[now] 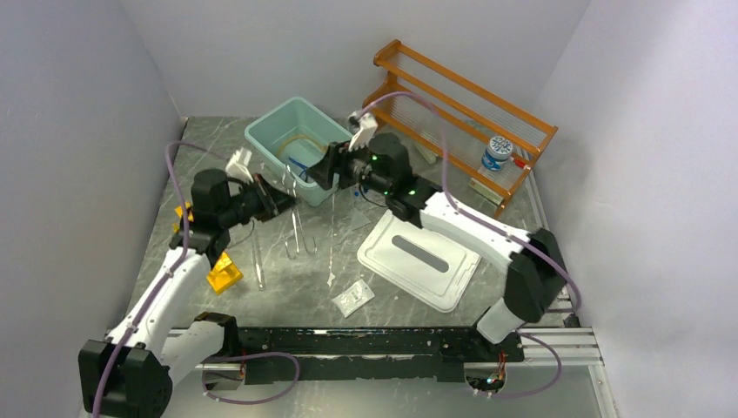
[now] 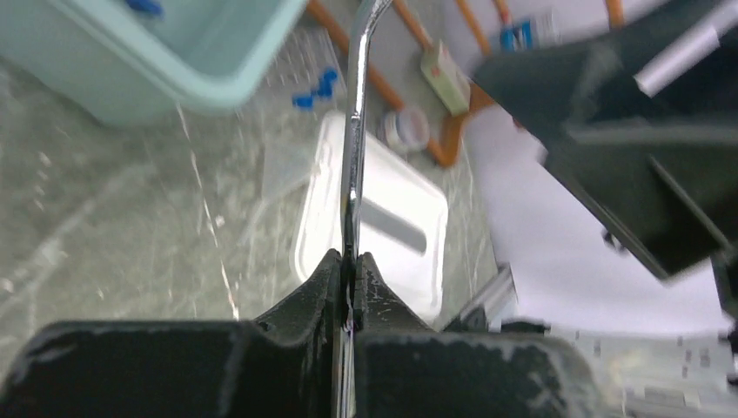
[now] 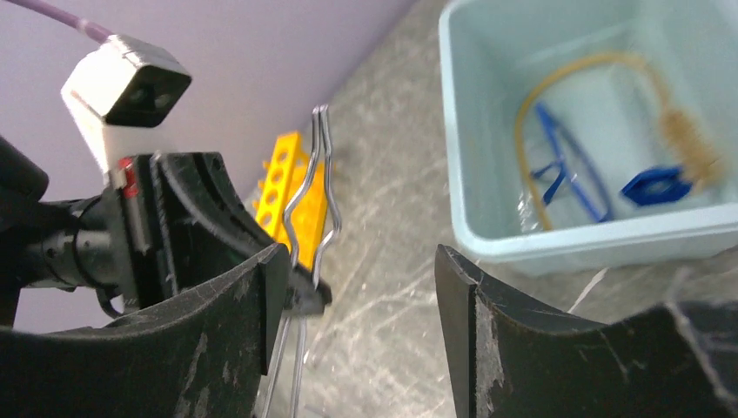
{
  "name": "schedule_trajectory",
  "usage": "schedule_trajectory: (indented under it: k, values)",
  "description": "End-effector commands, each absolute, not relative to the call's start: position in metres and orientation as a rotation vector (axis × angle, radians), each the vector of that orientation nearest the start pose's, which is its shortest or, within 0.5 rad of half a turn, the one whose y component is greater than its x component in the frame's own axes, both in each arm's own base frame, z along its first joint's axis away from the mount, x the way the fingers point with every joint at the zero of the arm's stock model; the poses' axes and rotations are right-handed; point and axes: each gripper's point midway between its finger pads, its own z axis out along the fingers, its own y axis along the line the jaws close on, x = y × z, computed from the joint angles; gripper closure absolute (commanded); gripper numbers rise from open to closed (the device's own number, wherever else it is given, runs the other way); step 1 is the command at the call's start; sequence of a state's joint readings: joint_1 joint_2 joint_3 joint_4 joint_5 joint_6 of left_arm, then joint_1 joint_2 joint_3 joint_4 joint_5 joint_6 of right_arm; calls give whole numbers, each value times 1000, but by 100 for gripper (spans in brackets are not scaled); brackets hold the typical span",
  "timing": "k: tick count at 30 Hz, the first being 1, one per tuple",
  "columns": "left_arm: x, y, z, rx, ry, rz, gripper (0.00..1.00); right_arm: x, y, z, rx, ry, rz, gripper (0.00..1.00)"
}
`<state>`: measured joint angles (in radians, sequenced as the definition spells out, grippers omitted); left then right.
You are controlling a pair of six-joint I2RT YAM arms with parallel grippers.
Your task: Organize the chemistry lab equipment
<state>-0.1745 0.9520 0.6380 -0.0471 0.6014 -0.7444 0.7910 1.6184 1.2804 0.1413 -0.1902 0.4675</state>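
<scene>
Left of the teal bin (image 3: 592,242), the yellow test-tube rack (image 3: 277,183) lies on the marbled table (image 1: 287,296), apart from the work. Just off the bin's near-left wall, the left gripper (image 2: 352,261) is clamped tight on the middle of the metal tongs (image 2: 355,157). They hang upright in its fingers above the table. Facing it at the bin's near wall, the right gripper (image 3: 358,261) has its fingers parted with nothing between them. The tongs pass just beside one finger; contact cannot be told. Inside the bin lie amber tubing (image 3: 557,96), blue-framed goggles (image 3: 566,178) and a brush (image 3: 692,139). Room is tight between the wrists and the bin wall. Open table lies on the bin's near side. A white lid (image 1: 392,261) fills its near right, and the orange shelf (image 1: 461,87) bounds its far right.
</scene>
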Motion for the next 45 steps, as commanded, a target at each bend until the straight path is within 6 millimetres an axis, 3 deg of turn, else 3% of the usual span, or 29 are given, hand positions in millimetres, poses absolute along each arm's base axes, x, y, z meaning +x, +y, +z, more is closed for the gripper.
schedule_trajectory:
  k: [1, 5, 10, 17, 18, 20, 21, 26, 31, 34, 41, 45]
  values:
    - [310, -144, 234, -387, 2069, -948, 95, 331, 363, 323, -321, 1707, 935, 34]
    - [356, -137, 262, -495, 1996, -896, 95, 324, 338, 331, -282, 1674, 872, 34]
    - [426, -138, 279, -588, 1934, -831, 95, 308, 317, 325, -257, 1675, 862, 34]
    - [509, -151, 254, -724, 1881, -805, 95, 293, 309, 304, -252, 1721, 889, 35]
    - [520, -154, 238, -730, 1905, -771, 95, 291, 308, 301, -249, 1727, 891, 35]
    - [536, -158, 230, -731, 1914, -689, 95, 289, 307, 296, -249, 1738, 891, 35]
    - [544, -162, 213, -740, 1944, -656, 95, 288, 305, 294, -249, 1742, 887, 35]
    - [560, -172, 172, -781, 1987, -567, 95, 285, 302, 283, -247, 1771, 880, 35]
    - [560, -174, 135, -816, 2040, -530, 95, 282, 300, 273, -243, 1793, 881, 35]
    - [561, -172, 121, -803, 2069, -490, 95, 282, 300, 267, -242, 1810, 872, 35]
    - [565, -171, 104, -783, 2124, -431, 80, 281, 295, 251, -219, 1848, 848, 36]
    - [564, -172, 95, -785, 2169, -406, 78, 281, 292, 246, -211, 1860, 837, 36]
